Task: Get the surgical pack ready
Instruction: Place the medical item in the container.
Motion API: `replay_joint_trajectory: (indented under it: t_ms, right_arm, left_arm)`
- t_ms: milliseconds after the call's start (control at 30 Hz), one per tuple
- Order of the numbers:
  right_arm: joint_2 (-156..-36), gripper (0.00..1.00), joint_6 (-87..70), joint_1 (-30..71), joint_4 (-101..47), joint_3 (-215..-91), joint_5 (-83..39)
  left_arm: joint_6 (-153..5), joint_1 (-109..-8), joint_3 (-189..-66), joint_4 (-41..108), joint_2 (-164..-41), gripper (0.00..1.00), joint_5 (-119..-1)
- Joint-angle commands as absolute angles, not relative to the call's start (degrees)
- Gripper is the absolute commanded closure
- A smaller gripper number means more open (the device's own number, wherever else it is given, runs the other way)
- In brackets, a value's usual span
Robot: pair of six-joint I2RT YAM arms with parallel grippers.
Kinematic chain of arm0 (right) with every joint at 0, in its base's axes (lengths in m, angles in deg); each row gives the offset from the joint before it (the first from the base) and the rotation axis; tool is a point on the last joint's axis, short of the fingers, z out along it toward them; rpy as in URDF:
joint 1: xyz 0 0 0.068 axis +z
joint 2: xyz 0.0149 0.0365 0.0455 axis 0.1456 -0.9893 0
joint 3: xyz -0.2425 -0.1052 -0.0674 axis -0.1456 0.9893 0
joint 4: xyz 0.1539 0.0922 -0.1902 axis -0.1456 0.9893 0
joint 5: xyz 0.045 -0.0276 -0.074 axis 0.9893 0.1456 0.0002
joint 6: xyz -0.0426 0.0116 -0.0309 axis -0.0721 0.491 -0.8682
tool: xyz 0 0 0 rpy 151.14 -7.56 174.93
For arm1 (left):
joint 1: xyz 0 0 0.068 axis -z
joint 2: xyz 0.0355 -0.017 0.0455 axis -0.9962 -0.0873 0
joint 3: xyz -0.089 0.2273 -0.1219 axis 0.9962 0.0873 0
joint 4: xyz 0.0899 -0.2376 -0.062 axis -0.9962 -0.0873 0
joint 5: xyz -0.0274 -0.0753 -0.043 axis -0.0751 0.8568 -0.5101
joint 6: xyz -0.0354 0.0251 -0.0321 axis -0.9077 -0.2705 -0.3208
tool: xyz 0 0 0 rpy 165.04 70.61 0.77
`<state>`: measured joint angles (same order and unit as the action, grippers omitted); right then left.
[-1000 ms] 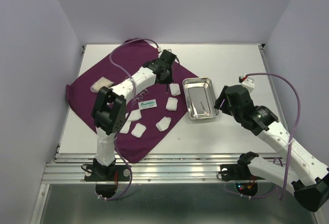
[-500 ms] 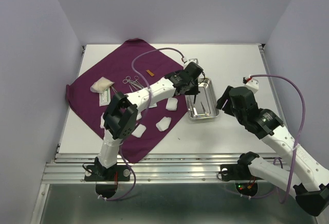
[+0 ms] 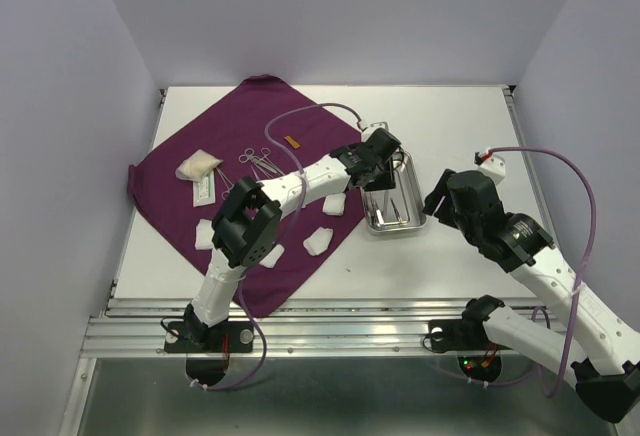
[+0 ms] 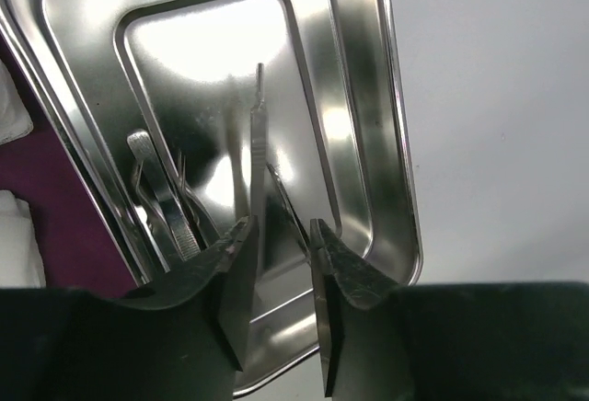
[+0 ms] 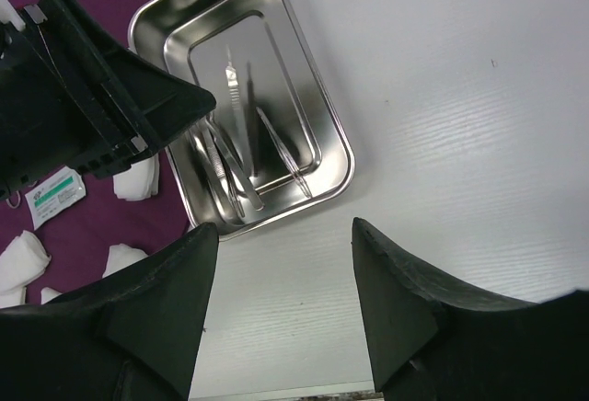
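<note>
Left end effector (image 4: 281, 231) hangs over the small shiny rectangular steel tray (image 4: 396, 143) on the table (image 3: 450, 116), jaws slightly spread either side of a thin metal instrument (image 4: 259, 134) lying along the tray's length. Right end effector (image 5: 283, 226), spread and empty, sits just right of the tray.

The white table (image 3: 460, 116) carries two things directly. A shiny steel tray (image 3: 395, 228) lies partly on its bare surface, right of centre. Left of the tray a large dark purple cloth (image 3: 230, 126) is spread flat, set corner-on. Its right corner reaches under the tray. White tabletop shows beyond and right of the tray.
</note>
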<state>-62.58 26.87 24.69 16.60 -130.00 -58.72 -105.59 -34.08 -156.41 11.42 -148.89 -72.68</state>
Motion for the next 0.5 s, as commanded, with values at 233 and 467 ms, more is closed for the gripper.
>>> replay_joint_trajectory:
  t_ms: [233,467]
  right_arm:
    - [-62.2,0.35,27.2,24.9,16.4,-130.4,-60.5]
    - [-62.3,0.35,27.0,24.9,16.2,-130.7,-60.4]
  left_arm:
    - [-104.4,-34.2,-157.3,10.5,-144.1,0.58,-79.4]
    - [-101.2,-38.8,-160.5,5.2,-144.1,0.59,-86.3]
